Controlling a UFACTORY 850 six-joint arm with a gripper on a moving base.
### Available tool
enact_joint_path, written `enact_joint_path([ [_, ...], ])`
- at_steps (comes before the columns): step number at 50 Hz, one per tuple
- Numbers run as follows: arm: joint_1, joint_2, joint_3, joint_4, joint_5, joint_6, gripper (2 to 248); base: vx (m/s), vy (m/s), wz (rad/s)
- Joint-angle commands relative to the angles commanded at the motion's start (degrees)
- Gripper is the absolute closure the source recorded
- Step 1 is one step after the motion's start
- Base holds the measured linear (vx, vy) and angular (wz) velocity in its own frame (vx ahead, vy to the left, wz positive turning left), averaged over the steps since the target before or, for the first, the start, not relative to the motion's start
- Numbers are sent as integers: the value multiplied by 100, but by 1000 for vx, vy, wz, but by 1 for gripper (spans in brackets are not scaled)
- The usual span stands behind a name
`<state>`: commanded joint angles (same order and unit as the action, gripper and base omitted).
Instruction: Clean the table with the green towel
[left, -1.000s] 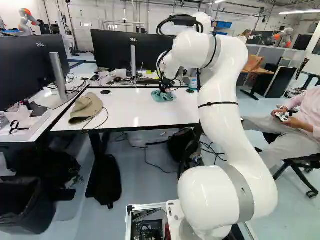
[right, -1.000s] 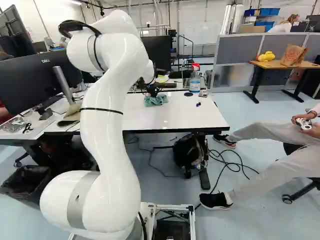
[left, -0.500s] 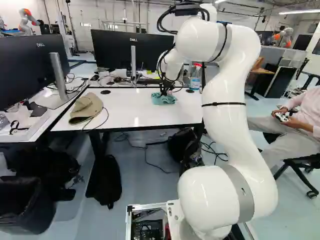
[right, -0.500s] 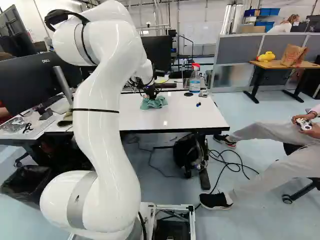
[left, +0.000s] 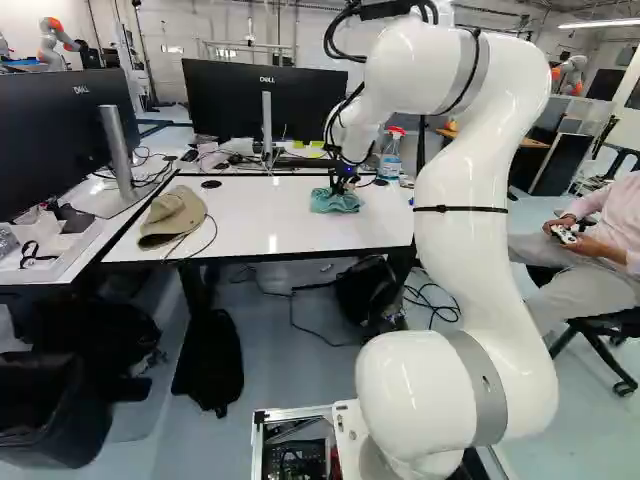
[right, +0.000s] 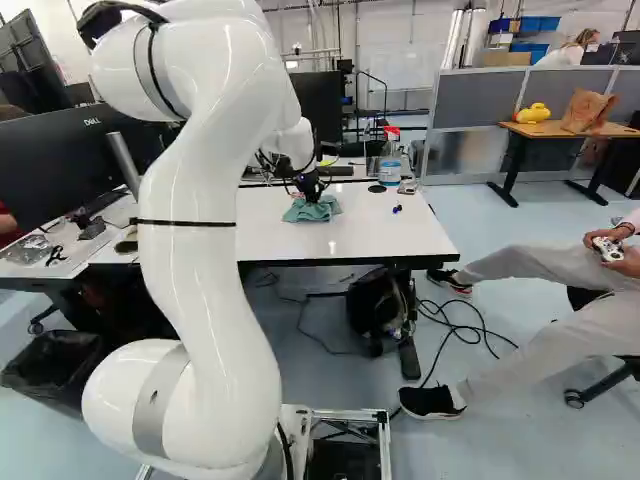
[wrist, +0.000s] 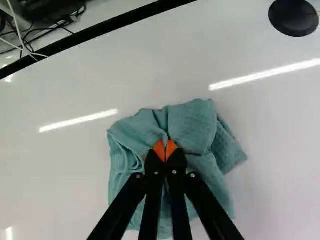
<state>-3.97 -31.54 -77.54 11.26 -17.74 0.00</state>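
1. At the right of the middle in the left base view, the white arm (left: 460, 230) bends over the white table (left: 270, 235), its gripper (left: 339, 188) pointing down at the green towel (left: 325, 203). The towel lies bunched on the tabletop near the far edge. A tan cap (left: 172, 215) lies well apart from it, and a large monitor (left: 230, 100) stands behind.
2. Over in the right base view, the towel lies crumpled under the gripper, with a spray bottle (right: 390, 160) standing beyond it and a small blue item (right: 397, 209) on the table beside it.
3. Down the wrist view, the fingers' orange pads (wrist: 159, 150) are drawn together, clamped on a fold of the towel; the rest spreads around them. A round black disc (wrist: 293, 17) lies ahead, apart from the cloth.
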Motion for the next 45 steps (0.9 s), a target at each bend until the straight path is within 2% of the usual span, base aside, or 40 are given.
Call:
enact_joint_path([
  [5, -64, 27, 38, 0, 0, 0, 227, 0, 0, 0],
  [22, -57, 69, 45, 0, 0, 0, 227, 0, 0, 0],
  [45, 259, 228, -89, 0, 0, 0, 227, 0, 0, 0],
])
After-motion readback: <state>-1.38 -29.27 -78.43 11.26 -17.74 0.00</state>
